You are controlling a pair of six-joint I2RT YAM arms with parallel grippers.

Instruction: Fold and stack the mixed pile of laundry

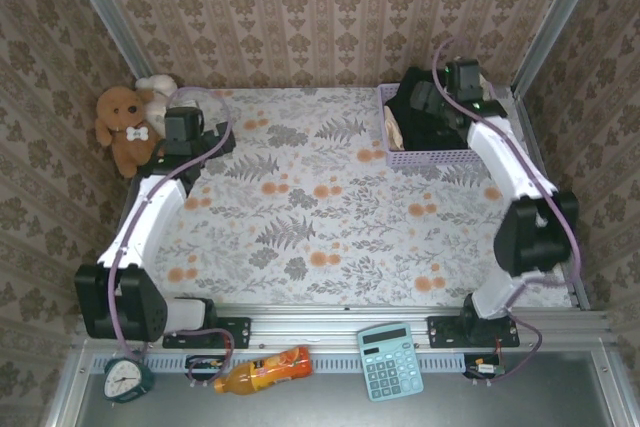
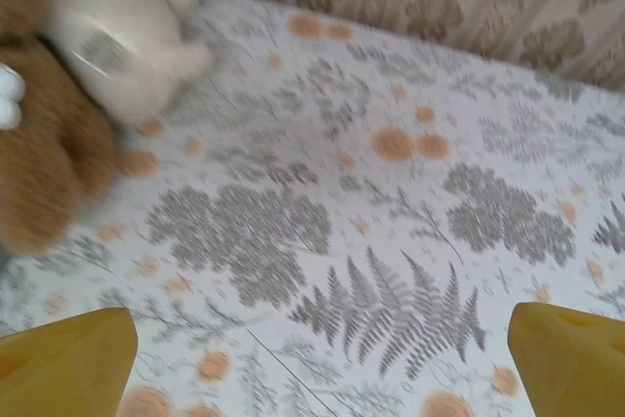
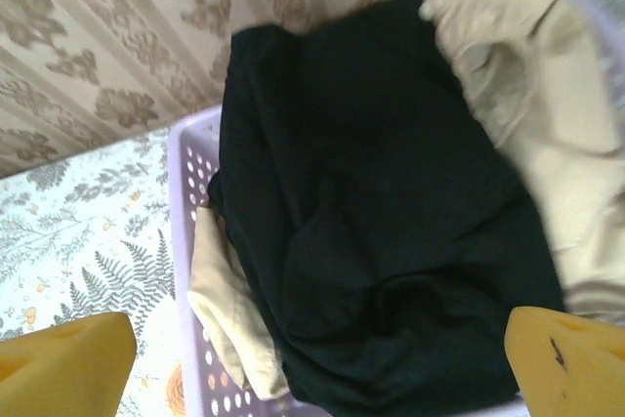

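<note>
The flowered table (image 1: pixel 320 217) stretches away from the arms' bases at the near edge. Farther back on the left, the left gripper (image 2: pixel 322 344) hangs over the tabletop near the plush toys (image 2: pixel 59 134), fingers spread wide and holding nothing. At the far right, the right gripper (image 3: pixel 322 349) hovers, likewise wide apart, above the lavender basket (image 3: pixel 187 212). In it the black piece (image 3: pixel 371 212) lies heaped, with the beige piece (image 3: pixel 547 124) at its sides. The step looks like the first pick: the right arm must descend, pinch a garment and draw it onto the table.
</note>
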